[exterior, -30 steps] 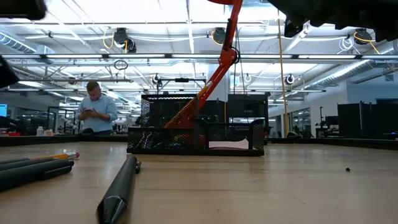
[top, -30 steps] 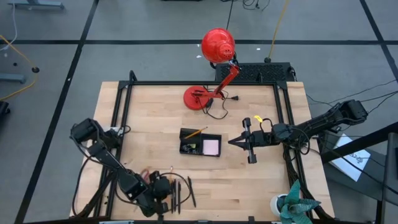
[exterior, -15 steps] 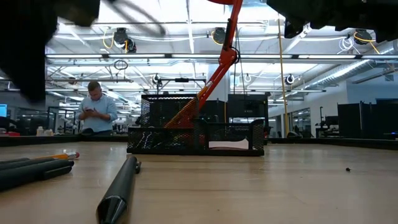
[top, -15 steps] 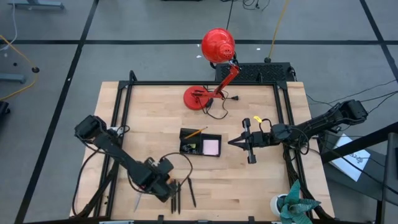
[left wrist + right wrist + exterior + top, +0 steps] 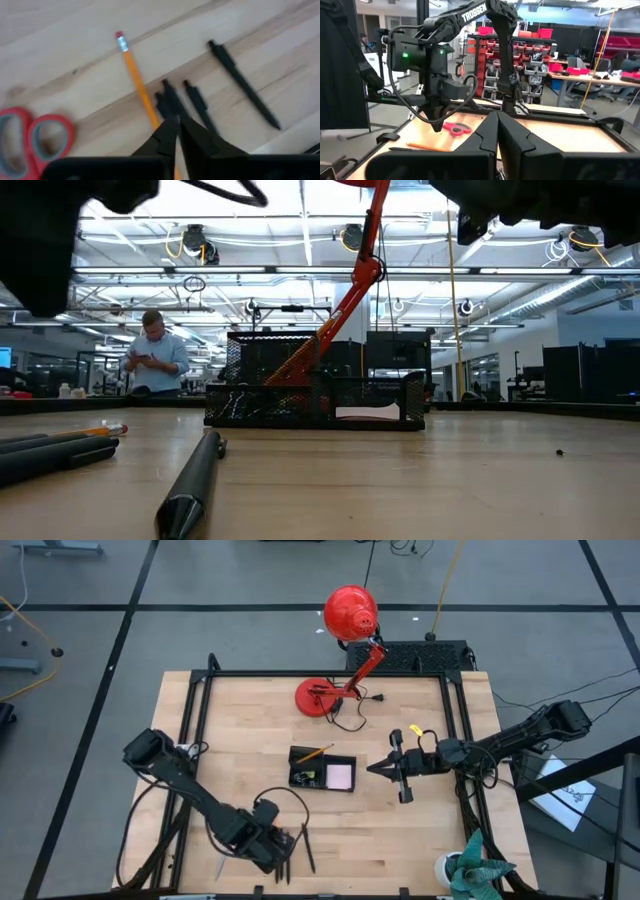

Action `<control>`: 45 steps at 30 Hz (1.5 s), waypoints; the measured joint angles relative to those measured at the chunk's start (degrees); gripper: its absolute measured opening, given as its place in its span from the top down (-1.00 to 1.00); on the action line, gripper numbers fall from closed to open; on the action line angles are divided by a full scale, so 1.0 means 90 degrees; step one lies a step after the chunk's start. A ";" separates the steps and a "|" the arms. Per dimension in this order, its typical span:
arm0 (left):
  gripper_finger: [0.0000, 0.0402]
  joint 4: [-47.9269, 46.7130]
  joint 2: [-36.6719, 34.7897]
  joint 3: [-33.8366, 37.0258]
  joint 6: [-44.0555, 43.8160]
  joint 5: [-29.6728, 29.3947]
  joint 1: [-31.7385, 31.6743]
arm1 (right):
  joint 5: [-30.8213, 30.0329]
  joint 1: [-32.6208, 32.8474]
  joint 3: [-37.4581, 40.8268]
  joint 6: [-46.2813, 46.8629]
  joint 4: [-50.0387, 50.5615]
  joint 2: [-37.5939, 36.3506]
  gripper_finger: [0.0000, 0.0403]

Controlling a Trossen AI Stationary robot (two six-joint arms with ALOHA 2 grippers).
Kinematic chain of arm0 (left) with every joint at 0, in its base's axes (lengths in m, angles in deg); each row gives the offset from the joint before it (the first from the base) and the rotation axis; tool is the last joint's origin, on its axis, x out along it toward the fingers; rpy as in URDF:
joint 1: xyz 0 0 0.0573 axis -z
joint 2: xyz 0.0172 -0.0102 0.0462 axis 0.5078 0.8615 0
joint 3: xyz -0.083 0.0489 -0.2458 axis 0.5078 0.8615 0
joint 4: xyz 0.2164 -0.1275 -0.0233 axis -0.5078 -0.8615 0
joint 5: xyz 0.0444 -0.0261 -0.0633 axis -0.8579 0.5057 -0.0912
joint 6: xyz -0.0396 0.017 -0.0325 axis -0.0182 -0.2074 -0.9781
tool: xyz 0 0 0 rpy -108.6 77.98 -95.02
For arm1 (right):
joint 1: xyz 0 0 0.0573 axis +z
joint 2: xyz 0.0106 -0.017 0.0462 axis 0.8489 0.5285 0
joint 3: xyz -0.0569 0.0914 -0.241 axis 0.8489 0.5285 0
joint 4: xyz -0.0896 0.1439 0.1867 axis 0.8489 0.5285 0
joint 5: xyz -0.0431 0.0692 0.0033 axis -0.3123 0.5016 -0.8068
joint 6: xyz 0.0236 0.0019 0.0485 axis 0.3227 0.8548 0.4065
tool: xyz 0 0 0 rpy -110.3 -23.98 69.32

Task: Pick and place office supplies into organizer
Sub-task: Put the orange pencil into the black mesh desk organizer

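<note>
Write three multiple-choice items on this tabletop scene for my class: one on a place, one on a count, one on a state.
1. Where is the pink square sticky-note pad?
A in the black rectangular mesh organizer
B beside the scissors
C under the lamp

2. How many black pens lie ahead of the left gripper?
A one
B four
C five

3. The right gripper is:
A holding a pencil
B shut, empty
C wide open

Answers: 1 A, the pad shows in its low section; 2 B, the left wrist view shows four; 3 B, jaws together, nothing between.
</note>
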 joint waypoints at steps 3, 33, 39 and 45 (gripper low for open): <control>0.62 0.0156 0.0060 0.0006 -0.0032 -0.0019 -0.0138 | 0.0019 0.0013 0.0000 0.0217 0.0055 0.0000 0.98; 0.34 -0.0391 0.0580 0.0005 0.0664 0.1042 -0.1118 | 0.0017 0.0006 0.0002 0.0016 0.0198 0.0000 0.98; 0.30 -0.0404 0.0580 0.0009 0.0575 0.0828 -0.1042 | 0.0017 0.0006 0.0002 0.0148 0.0202 0.0000 0.98; 0.23 -0.0316 0.0575 0.0330 0.0681 0.0840 -0.1059 | 0.0019 0.0006 0.0002 0.0160 0.0205 0.0000 0.98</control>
